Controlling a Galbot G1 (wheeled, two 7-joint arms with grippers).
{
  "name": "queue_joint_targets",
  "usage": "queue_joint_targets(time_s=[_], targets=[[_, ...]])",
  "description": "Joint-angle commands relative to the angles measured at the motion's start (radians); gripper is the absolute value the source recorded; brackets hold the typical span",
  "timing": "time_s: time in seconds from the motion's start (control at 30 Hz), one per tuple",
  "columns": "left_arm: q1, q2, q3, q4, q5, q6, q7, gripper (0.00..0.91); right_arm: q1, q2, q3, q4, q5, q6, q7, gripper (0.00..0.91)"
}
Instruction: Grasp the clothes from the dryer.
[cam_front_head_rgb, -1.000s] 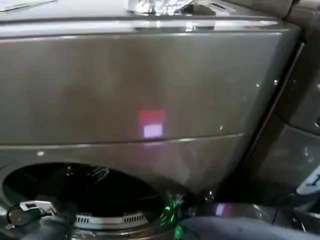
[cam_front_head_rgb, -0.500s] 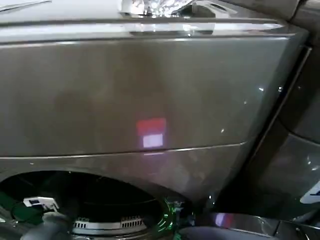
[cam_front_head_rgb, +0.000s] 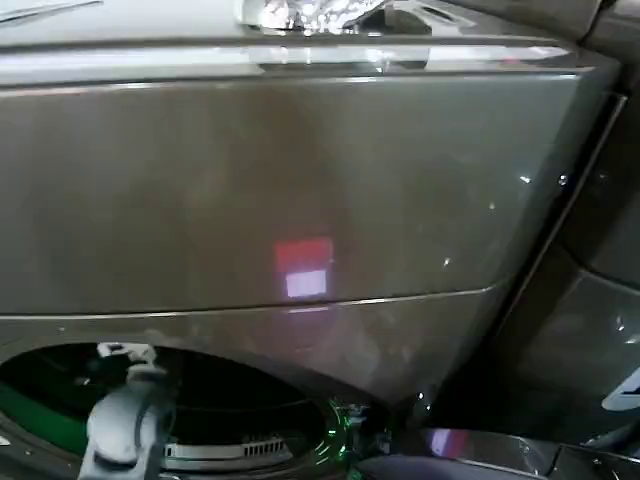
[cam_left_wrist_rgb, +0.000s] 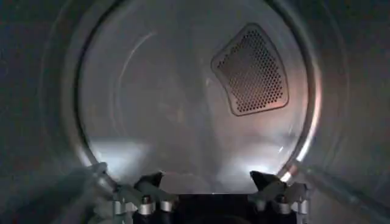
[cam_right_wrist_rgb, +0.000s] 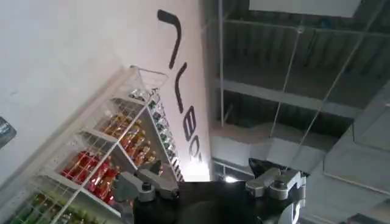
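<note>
Inside the steel drum (cam_left_wrist_rgb: 170, 103) of the large bronze-brown metallic dryer (cam_front_head_rgb: 300, 190), through its round porthole (cam_front_head_rgb: 200, 390): left gripper (cam_left_wrist_rgb: 206, 178), jaws spread wide and holding nothing, facing the back wall and its perforated vent panel (cam_left_wrist_rgb: 251, 70). Cannot tell where the soft white-grey clothes lie; probably low on the drum floor, beneath the wrist's sight. Tilt the wrist down first, find the bundle, then descend with jaws wide and pinch a thick fold, not a loose edge. Avoid scraping the drum lip. Parked outside, right gripper (cam_right_wrist_rgb: 204, 179), likewise agape and empty, pointing up toward wire shelves of bottles (cam_right_wrist_rgb: 103, 164).
</note>
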Motion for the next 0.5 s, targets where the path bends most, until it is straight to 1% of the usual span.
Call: queue_joint_targets(time_s=[0.03, 0.13, 0.23, 0.4, 0.5], targets=[[-0.170, -0.001, 0.048, 0.221, 0.000, -0.002, 0.015, 0.907, 0.000, 0.000, 0.003, -0.001, 0.002, 0.000, 0.000, 0.907], [-0.203, 0.002, 0.068, 0.271, 0.008, 0.011, 0.049, 0.907, -0.002, 0.000, 0.007, -0.004, 0.006, 0.000, -0.001, 0.907], [-0.227, 0.012, 0.089, 0.300, 0.021, 0.049, 0.124, 0.907, -0.004, 0.001, 0.011, -0.006, 0.009, -0.001, -0.002, 0.907], [-0.280, 0.038, 0.147, 0.401, 0.153, 0.082, 0.326, 0.907, -0.008, -0.002, 0.016, -0.010, 0.012, -0.001, -0.004, 0.907], [-0.320, 0.037, 0.174, 0.460, 0.227, 0.079, 0.415, 0.907, -0.010, -0.002, 0.018, -0.009, 0.013, -0.001, -0.004, 0.907]])
